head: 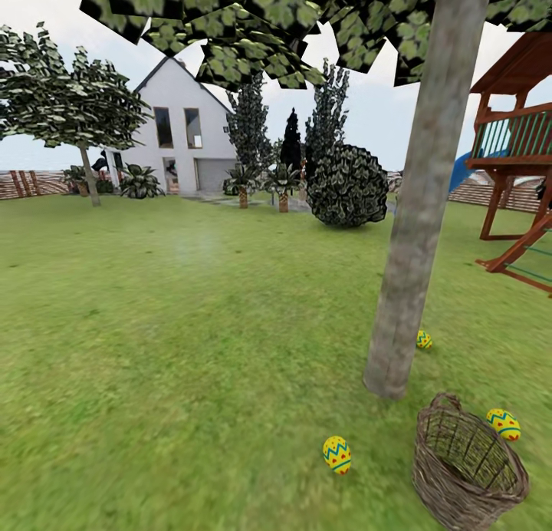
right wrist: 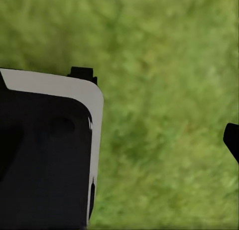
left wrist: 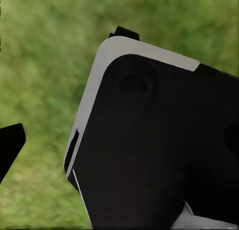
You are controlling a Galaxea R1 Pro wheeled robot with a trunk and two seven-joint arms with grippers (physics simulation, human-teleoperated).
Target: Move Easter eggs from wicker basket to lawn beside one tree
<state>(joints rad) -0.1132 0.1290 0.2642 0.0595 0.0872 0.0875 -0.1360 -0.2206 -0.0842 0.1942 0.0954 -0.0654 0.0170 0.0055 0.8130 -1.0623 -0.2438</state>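
Eggs (head: 337, 454) (head: 504, 424) (head: 424, 339) lie on the lawn (head: 192, 324) around the tree (head: 418, 209), outside the wicker basket (head: 468, 469), toward the robot's right; whether the fingers are released or clenched I cannot tell.

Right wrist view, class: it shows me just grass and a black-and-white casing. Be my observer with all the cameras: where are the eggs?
Observer: In the head view, three eggs lie on the lawn: a left egg, a right egg and a far egg.
Operator: Any left in the basket?
Observer: None that I can see in the basket.
Operator: Which egg is closest to the tree?
Observer: The far egg, right beside the foot of the trunk.
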